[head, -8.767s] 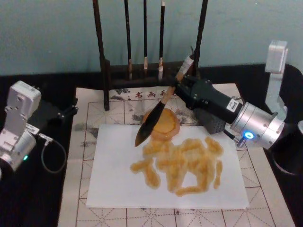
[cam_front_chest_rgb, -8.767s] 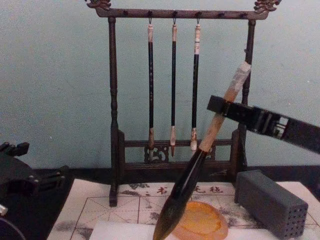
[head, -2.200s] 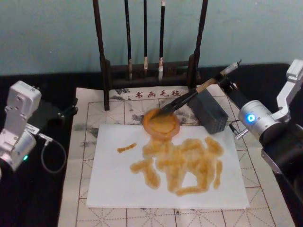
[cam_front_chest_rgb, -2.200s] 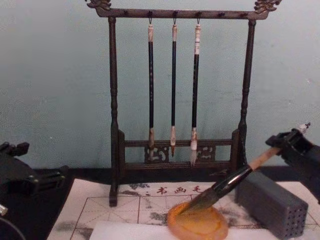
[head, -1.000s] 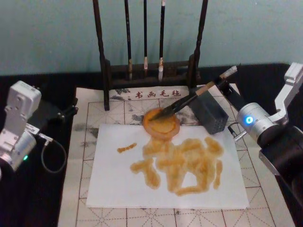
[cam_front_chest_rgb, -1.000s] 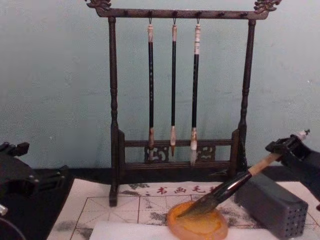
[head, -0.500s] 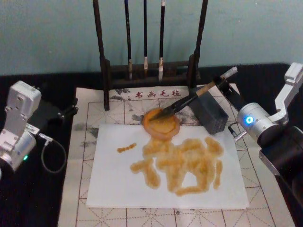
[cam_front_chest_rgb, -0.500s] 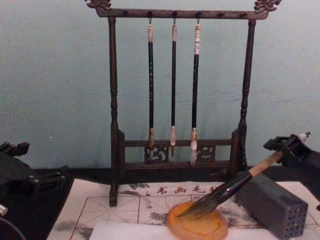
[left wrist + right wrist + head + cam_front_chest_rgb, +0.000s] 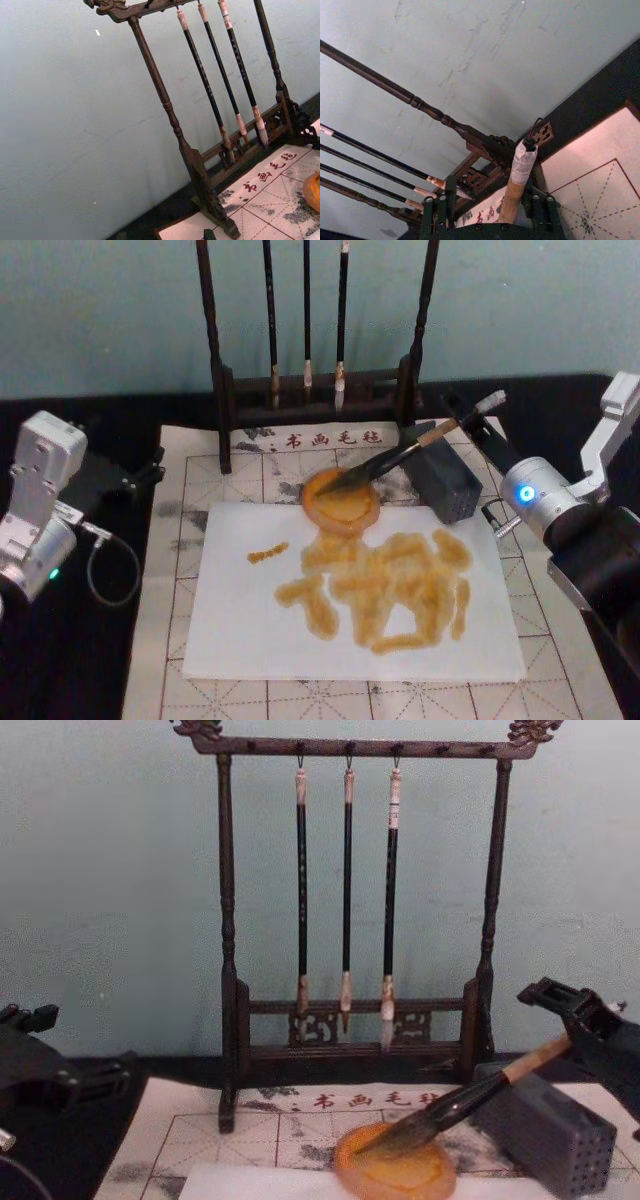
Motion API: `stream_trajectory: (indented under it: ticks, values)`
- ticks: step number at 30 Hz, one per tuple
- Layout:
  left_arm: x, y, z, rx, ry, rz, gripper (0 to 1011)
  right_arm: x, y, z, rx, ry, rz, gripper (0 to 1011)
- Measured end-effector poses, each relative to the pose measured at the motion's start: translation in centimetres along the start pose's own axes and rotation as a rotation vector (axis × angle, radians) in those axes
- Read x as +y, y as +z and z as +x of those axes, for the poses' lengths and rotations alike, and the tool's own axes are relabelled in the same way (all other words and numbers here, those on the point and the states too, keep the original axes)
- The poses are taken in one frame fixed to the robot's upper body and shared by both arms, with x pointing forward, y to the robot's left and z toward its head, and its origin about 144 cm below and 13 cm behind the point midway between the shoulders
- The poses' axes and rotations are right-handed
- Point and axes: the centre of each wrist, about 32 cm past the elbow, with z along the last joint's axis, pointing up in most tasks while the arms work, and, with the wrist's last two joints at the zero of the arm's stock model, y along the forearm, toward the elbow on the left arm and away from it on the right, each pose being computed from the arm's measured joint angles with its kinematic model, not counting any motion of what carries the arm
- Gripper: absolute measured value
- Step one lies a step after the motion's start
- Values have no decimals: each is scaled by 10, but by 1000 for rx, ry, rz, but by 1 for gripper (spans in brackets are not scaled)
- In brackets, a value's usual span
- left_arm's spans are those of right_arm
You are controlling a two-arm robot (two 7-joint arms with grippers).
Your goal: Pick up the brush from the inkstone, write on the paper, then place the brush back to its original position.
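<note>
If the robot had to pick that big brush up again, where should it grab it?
Probably the tan upper shaft of the brush, approached from the robot's right side. The brush leans with its wet tuft in the inkstone and its shaft propped on the grey block, so the raised end toward the right gripper is free.

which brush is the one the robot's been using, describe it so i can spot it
Start at the wooden rack at the back, then drop to the orange inkstone before it. The brush lies slanted, tuft in the dish, shaft across the grey block. It is thick, unlike the three thin hanging brushes.
</note>
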Motion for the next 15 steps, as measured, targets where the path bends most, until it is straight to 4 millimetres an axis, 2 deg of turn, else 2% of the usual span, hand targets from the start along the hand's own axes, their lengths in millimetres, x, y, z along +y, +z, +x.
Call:
stream_trajectory:
  ticks: [1, 5, 6, 8, 15]
  values:
    - [0, 0, 0, 0, 0, 0, 1001, 0, 0, 0, 0, 0, 0, 789]
    - [0, 0, 0, 0, 0, 0, 1001, 0, 0, 0, 0, 0, 0, 926]
    - [0, 0, 0, 0, 0, 0, 1001, 0, 0, 0, 0, 0, 0, 926]
    - [0, 0, 0, 0, 0, 0, 1001, 0, 0, 0, 0, 0, 0, 987]
    - [0, 0, 0, 0, 0, 0, 1001, 0, 0, 0, 0, 0, 0, 1002]
